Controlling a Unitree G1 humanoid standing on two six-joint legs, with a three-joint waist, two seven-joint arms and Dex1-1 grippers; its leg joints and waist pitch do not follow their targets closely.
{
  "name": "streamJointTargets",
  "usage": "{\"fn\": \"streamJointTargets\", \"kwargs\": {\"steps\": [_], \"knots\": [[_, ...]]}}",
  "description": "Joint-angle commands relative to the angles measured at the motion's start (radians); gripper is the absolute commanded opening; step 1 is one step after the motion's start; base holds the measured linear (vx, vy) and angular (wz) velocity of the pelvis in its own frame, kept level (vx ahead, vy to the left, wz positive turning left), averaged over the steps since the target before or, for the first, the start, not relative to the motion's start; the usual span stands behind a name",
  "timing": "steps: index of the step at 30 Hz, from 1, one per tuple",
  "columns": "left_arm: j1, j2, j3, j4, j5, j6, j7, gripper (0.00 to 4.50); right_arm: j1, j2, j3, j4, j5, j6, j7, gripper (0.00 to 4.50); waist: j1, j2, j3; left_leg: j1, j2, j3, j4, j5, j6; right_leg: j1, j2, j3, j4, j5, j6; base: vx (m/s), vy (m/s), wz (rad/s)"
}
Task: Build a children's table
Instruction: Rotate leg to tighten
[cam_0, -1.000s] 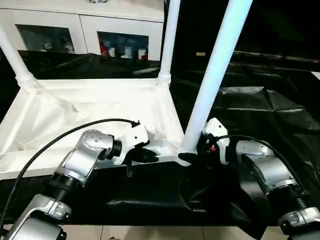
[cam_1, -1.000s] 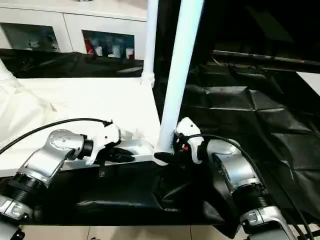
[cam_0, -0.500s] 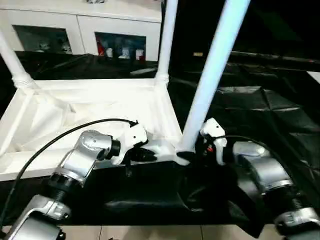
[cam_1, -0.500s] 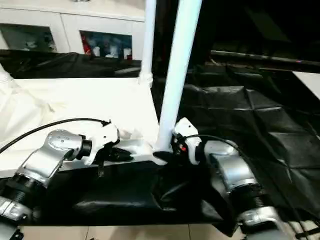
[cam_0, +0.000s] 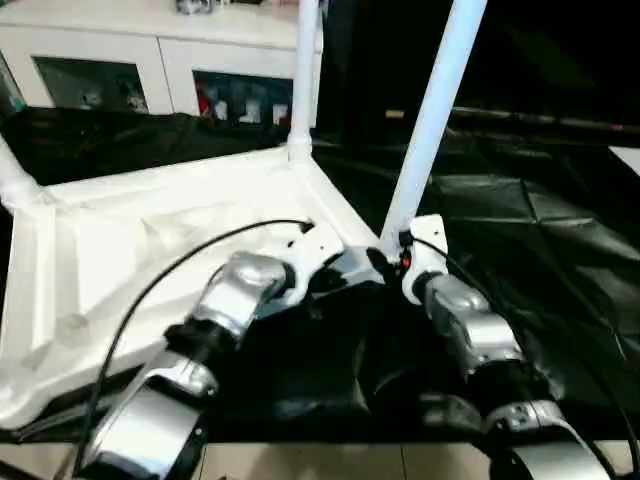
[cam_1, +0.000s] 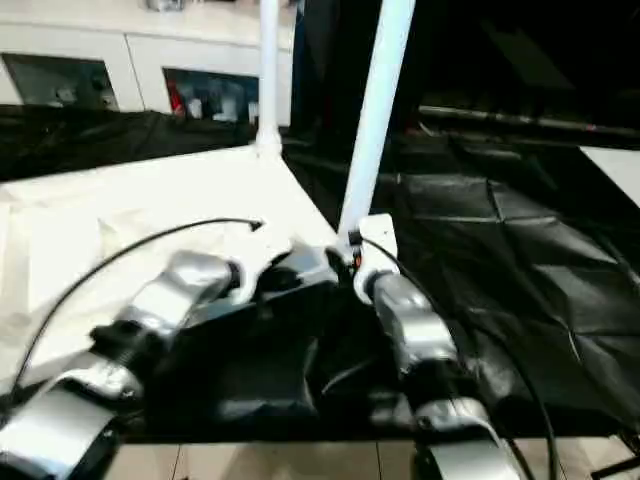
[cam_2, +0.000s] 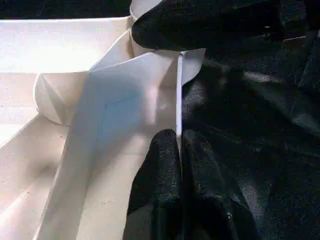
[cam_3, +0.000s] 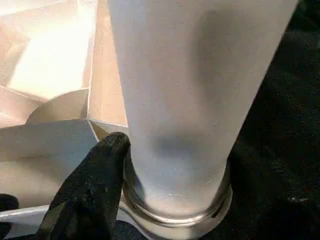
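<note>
Left eye view: children's table (cam_0: 150, 230), upside down on black cover (cam_0: 560, 250), legs skyward. Left gripper (cam_2: 178, 150) pinched tight on the rim's thin edge, likely steadying the top. Right gripper (cam_0: 388, 266) at the near leg (cam_0: 430, 120), three o'clock corner, one finger (cam_3: 95, 170) against its base; whether it grips, cannot tell.

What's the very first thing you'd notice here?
The big white plastic tabletop lying upside down on the black-covered work table, with round white legs standing straight up from its corners. At the near corner, the left pincer is pinched shut on the tabletop's thin edge. The right pincer sits at the base of the nearest leg, one black finger touching it.
</note>
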Motion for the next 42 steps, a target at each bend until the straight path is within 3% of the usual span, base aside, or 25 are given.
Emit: {"fn": "streamJointTargets", "kwargs": {"steps": [1, 3, 8, 9, 11, 13, 15, 17, 20, 21, 22, 25, 30, 34, 41, 42], "knots": [[-0.011, -0.028, -0.014, 0.052, 0.012, -0.038, 0.04, 0.0, 0.005, 0.04, 0.056, 0.036, -0.019, -0.002, 0.036, 3.05, -0.001, 0.003, -0.045, -0.004, 0.023, -0.007, -0.069, -0.22, 0.013, 0.039, -0.075, 0.057, -0.099, -0.364, -0.086, 0.0, 0.0, 0.0], [-0.009, -0.015, -0.011, 0.059, 0.014, -0.05, 0.035, 0.0, 0.003, 0.037, 0.042, 0.03, 0.001, -0.02, 0.065, 3.4, -0.002, -0.005, -0.044, -0.004, 0.023, -0.007, -0.069, -0.23, 0.015, 0.039, -0.076, 0.057, -0.102, -0.403, -0.074, 0.0, 0.0, 0.0], [0.006, 0.031, -0.004, 0.07, 0.024, -0.104, 0.026, 0.0, 0.001, -0.025, 0.034, 0.008, 0.044, -0.052, 0.215, 3.82, -0.003, -0.003, -0.043, -0.008, 0.025, -0.01, -0.071, -0.245, 0.031, 0.041, -0.076, 0.055, -0.106, -0.43, -0.06, 0.0, 0.0, 0.0], [0.012, 0.04, -0.005, 0.065, 0.025, -0.116, 0.017, 0.0, 0.009, -0.044, 0.045, -0.008, 0.048, -0.057, 0.265, 3.82, -0.003, -0.009, -0.043, -0.01, 0.025, -0.009, -0.069, -0.24, 0.035, 0.041, -0.076, 0.055, -0.105, -0.427, -0.059, 0.0, 0.0, 0.0], [0.029, 0.063, -0.006, 0.05, 0.022, -0.127, -0.013, 0.0, 0.038, -0.1, 0.081, -0.059, 0.06, -0.059, 0.402, 3.82, 0.001, -0.004, -0.044, -0.011, 0.024, -0.009, -0.067, -0.217, 0.043, 0.043, -0.078, 0.056, -0.104, -0.413, -0.063, 0.0, 0.0, 0.0], [0.058, 0.102, -0.004, 0.017, 0.006, -0.149, -0.086, 0.0, 0.074, -0.19, 0.109, -0.128, 0.083, -0.04, 0.563, 3.82, 0.002, -0.007, -0.046, -0.018, 0.027, -0.01, -0.067, -0.191, 0.065, 0.051, -0.076, 0.056, -0.097, -0.358, -0.066, 0.0, 0.0, 0.0], [0.077, 0.123, -0.003, -0.01, -0.011, -0.162, -0.14, 0.0, 0.083, -0.229, 0.109, -0.15, 0.092, -0.032, 0.619, 3.82, 0.001, -0.006, -0.049, -0.018, 0.026, -0.008, -0.063, -0.169, 0.073, 0.05, -0.074, 0.057, -0.092, -0.317, -0.085, 0.0, 0.0, 0.0], [0.124, 0.167, -0.009, -0.103, -0.068, -0.176, -0.282, 0.0, 0.087, -0.283, 0.107, -0.171, 0.1, -0.032, 0.688, 3.82, 0.001, -0.006, -0.054, -0.018, 0.031, -0.009, -0.062, -0.137, 0.073, 0.052, -0.076, 0.057, -0.081, -0.248, -0.128, 0.0, 0.0, 0.0], [0.154, 0.207, -0.019, -0.172, -0.099, -0.157, -0.37, 0.0, 0.083, -0.315, 0.106, -0.179, 0.097, -0.04, 0.731, 3.82, 0.001, -0.001, -0.051, -0.012, 0.031, -0.002, -0.06, -0.123, 0.076, 0.045, -0.071, 0.06, -0.072, -0.172, -0.179, 0.0, 0.0, 0.0], [0.16, 0.218, -0.022, -0.186, -0.101, -0.152, -0.384, 0.0, 0.082, -0.324, 0.107, -0.184, 0.099, -0.041, 0.741, 3.82, 0.001, -0.002, -0.051, -0.015, 0.029, -0.001, -0.06, -0.118, 0.078, 0.047, -0.07, 0.06, -0.071, -0.164, -0.18, 0.0, 0.0, 0.0], [0.167, 0.234, -0.026, -0.204, -0.104, -0.144, -0.4, 0.0, 0.079, -0.334, 0.11, -0.186, 0.097, -0.042, 0.748, 3.82, 0.003, -0.001, -0.052, -0.01, 0.031, 0.001, -0.059, -0.119, 0.08, 0.044, -0.07, 0.06, -0.071, -0.155, -0.187, 0.0, 0.0, 0.0], [0.175, 0.248, -0.026, -0.222, -0.11, -0.137, -0.42, 0.0, 0.074, -0.341, 0.116, -0.183, 0.091, -0.044, 0.754, 3.82, 0.005, 0.0, -0.052, -0.012, 0.033, -0.002, -0.061, -0.114, 0.074, 0.048, -0.071, 0.059, -0.066, -0.139, -0.193, 0.0, 0.0, 0.0], [0.188, 0.253, -0.019, -0.251, -0.109, -0.124, -0.421, 0.0, 0.079, -0.336, 0.161, -0.189, 0.071, -0.052, 0.783, 3.82, 0.003, -0.003, -0.049, -0.015, 0.029, -0.001, -0.061, -0.13, 0.062, 0.05, -0.072, 0.059, -0.074, -0.199, -0.169, 0.0, 0.0, 0.0], [0.197, 0.254, -0.022, -0.277, -0.114, -0.105, -0.427, 0.0, 0.089, -0.32, 0.182, -0.195, 0.053, -0.063, 0.784, 3.82, 0.003, 0.002, -0.051, -0.013, 0.031, -0.003, -0.062, -0.123, 0.056, 0.048, -0.07, 0.059, -0.071, -0.18, -0.169, 0.0, 0.0, 0.0], [0.206, 0.248, -0.027, -0.296, -0.113, -0.095, -0.423, 0.0, 0.105, -0.31, 0.172, -0.216, 0.064, -0.07, 0.757, 3.82, 0.007, -0.001, -0.051, -0.014, 0.03, -0.003, -0.061, -0.114, 0.057, 0.051, -0.071, 0.059, -0.068, -0.16, -0.173, 0.0, 0.0, 0.0], [0.205, 0.248, -0.03, -0.299, -0.107, -0.106, -0.42, 0.0, 0.119, -0.314, 0.164, -0.234, 0.073, -0.068, 0.75, 3.82, 0.008, -0.006, -0.052, -0.014, 0.03, -0.002, -0.061, -0.115, 0.058, 0.051, -0.071, 0.059, -0.068, -0.16, -0.172, 0.0, 0.0, 0.0]]}}
